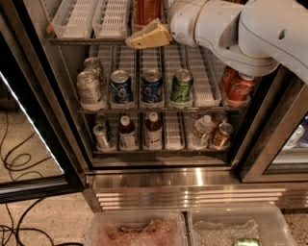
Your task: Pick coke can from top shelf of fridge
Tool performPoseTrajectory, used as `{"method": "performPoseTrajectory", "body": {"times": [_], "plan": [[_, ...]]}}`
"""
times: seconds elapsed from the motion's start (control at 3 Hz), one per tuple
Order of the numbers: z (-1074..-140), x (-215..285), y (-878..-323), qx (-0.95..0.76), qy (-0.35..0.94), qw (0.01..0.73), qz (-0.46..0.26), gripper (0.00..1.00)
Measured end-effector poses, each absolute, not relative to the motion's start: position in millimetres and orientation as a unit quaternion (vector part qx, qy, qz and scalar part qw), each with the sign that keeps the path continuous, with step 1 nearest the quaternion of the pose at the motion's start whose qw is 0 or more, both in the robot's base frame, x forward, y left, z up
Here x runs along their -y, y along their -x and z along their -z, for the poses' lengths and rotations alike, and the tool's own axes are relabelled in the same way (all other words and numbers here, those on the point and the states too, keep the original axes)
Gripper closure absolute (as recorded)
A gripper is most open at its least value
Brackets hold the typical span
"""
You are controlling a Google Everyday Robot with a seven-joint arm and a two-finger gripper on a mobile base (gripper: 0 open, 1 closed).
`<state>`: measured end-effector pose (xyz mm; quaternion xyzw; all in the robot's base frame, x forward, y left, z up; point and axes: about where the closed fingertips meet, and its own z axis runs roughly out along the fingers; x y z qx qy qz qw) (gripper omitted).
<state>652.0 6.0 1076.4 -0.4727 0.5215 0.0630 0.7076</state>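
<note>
The fridge stands open in front of me. Its top shelf carries white slatted trays at the top of the view. A red can, the coke can, stands in the third lane, its upper part cut off by the frame edge. My gripper, cream-coloured, reaches in from the right on a white arm. It sits just below and in front of the can's base, at the shelf's front rail, and partly hides the can's bottom.
The middle shelf holds silver cans, two blue cans, a green can and two more red cans at the right. Bottles stand on the shelf below. Clear plastic bins sit on the floor. The open door is at left.
</note>
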Motion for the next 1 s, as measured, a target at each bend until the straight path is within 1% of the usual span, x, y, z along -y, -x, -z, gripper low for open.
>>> {"method": "performPoseTrajectory", "body": {"times": [0.33, 0.67, 1.0], "plan": [[-1071.4, -12.2, -650.9, -0.522, 0.476, 0.704, -0.070, 0.00], [-1058.9, -36.4, -636.5, -0.518, 0.492, 0.692, -0.101, 0.00], [-1058.9, -36.4, -636.5, -0.518, 0.492, 0.692, -0.101, 0.00]]}}
